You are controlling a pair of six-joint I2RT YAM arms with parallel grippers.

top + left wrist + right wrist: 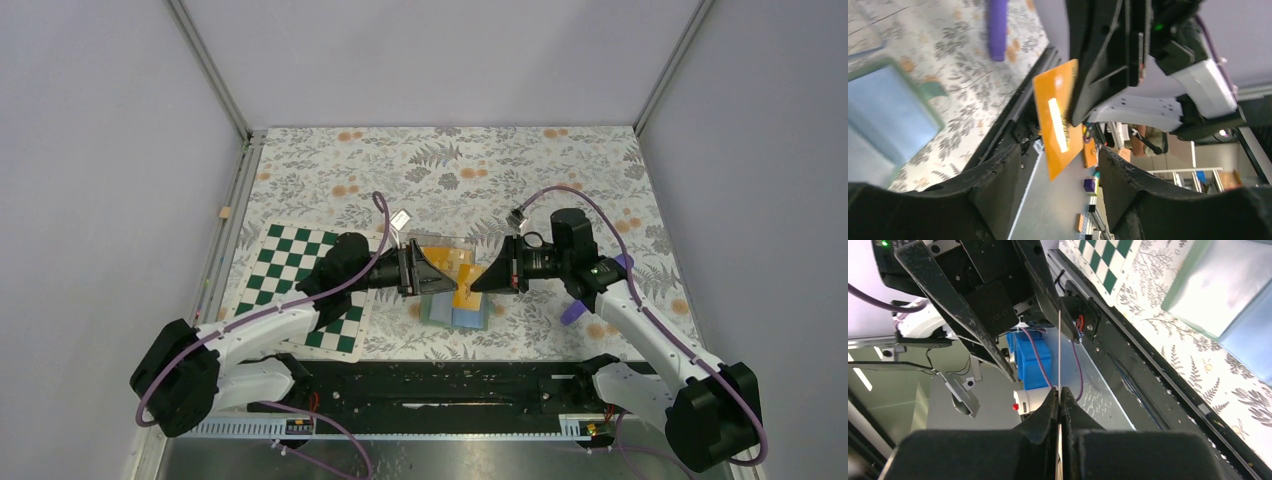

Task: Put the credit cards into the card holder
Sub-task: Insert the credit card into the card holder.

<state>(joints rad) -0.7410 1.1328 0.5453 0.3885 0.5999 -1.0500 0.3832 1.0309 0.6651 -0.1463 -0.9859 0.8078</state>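
Observation:
My right gripper [478, 283] is shut on one orange-yellow credit card [465, 292] and holds it in the air above the card holder [456, 313], a pale blue pouch with a green edge. In the right wrist view the card [1059, 347] is edge-on between the closed fingers [1059, 401]. My left gripper [440, 276] faces it, open. In the left wrist view the card's [1057, 120] lower corner hangs between the spread left fingers [1058, 175] without touching them. The holder shows there at the left [883, 110]. More orange cards [447, 256] lie in a clear tray behind the grippers.
The green-and-white chequered board [300, 280] lies under the left arm. A purple object [572, 311] sits by the right arm, also in the left wrist view [997, 25]. The black base rail [450, 385] runs along the near edge. The holder also shows in the right wrist view [1218, 285].

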